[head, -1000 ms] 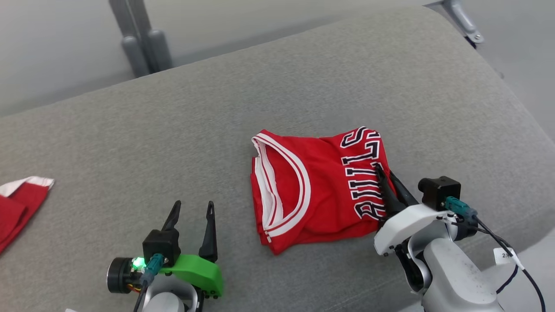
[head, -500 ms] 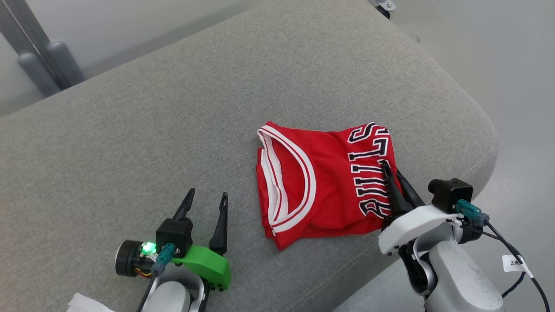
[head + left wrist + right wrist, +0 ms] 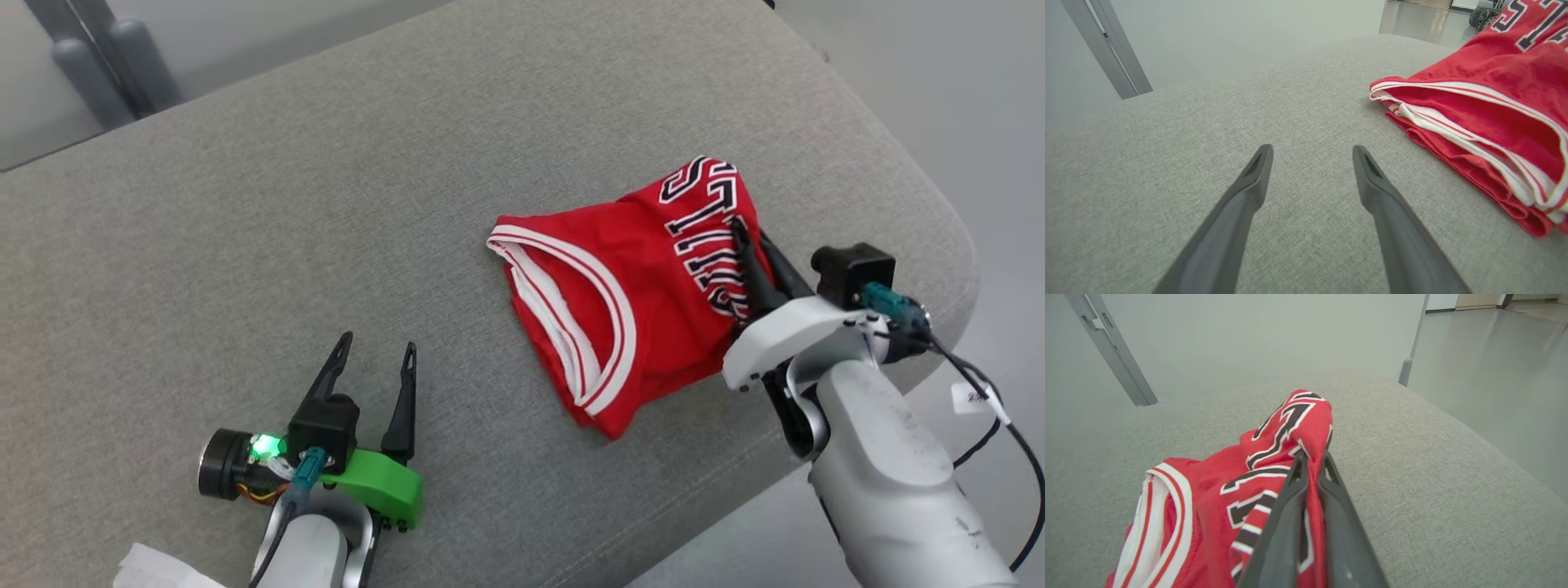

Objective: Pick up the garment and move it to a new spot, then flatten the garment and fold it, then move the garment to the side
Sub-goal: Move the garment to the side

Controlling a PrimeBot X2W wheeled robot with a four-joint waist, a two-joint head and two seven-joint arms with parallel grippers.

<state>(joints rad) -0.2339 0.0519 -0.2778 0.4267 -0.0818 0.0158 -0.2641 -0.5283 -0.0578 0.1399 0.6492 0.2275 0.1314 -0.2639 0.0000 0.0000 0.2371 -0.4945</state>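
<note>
The folded red sleeveless basketball jersey (image 3: 645, 278), with white-and-red striped trim along its curved opening and black letters outlined in white, lies on the grey fabric cushion (image 3: 326, 204) near its right end. Its trimmed opening faces left and rests flat in stacked layers, while the lettered right edge stands raised off the cushion in a bunched ridge, pinched between the right gripper's (image 3: 749, 230) closed fingers.

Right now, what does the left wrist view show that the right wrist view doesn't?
Left wrist view: the left gripper, jaws apart and empty above the bare cushion, and the striped trim of the jersey edge-on. Right wrist view: the right gripper, jaws shut on the jersey's lettered fold, which stands up off the cushion. Both: the red jersey, the cushion, and a grey post at upper left.
</note>
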